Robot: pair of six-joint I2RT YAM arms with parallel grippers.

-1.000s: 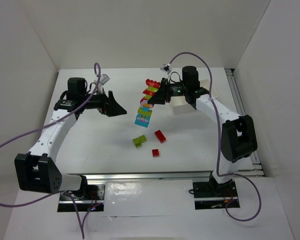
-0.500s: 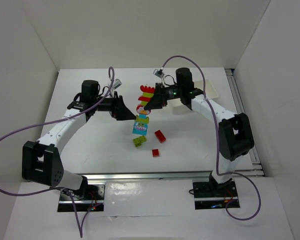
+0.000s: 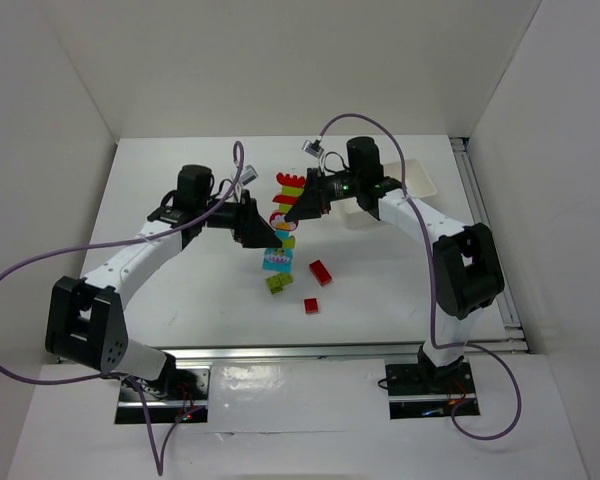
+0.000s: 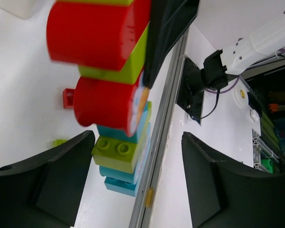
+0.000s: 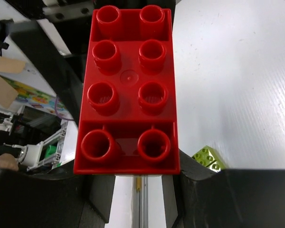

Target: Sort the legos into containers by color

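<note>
On the left side, your left gripper [image 3: 265, 235] stood at 9 o'clock from the lower end of the lego tower [image 3: 278, 258]. Its two fingers [image 4: 42, 190] were apart, and the lime and cyan bricks of the tower were between them; in the left wrist view I saw free space on the right of the bricks, so nothing was clamped yet. The tower was in the air over the middle of the table, tilted, with the red bricks on top and the cyan one at the bottom. At 6 o'clock from it three loose pieces lay on the table: a lime brick [image 3: 278, 284], a red brick [image 3: 320, 272] and a small red brick [image 3: 310, 305]. The right gripper [image 3: 298, 207] was pressed together on the upper part of the tower, around the red bricks. The white tray [image 3: 421, 183] stood at 2 o'clock from the tower, behind the right arm, and I could not see what was in it. I judged the step was to pull off the lowest bricks. For this you needed to centre the left fingers on one colour only, close on the flat sides and not on the studs, and then pull along the axis of the tower while the right claw held firm; a sideways twist could have broken it at the wrong joint.
</note>
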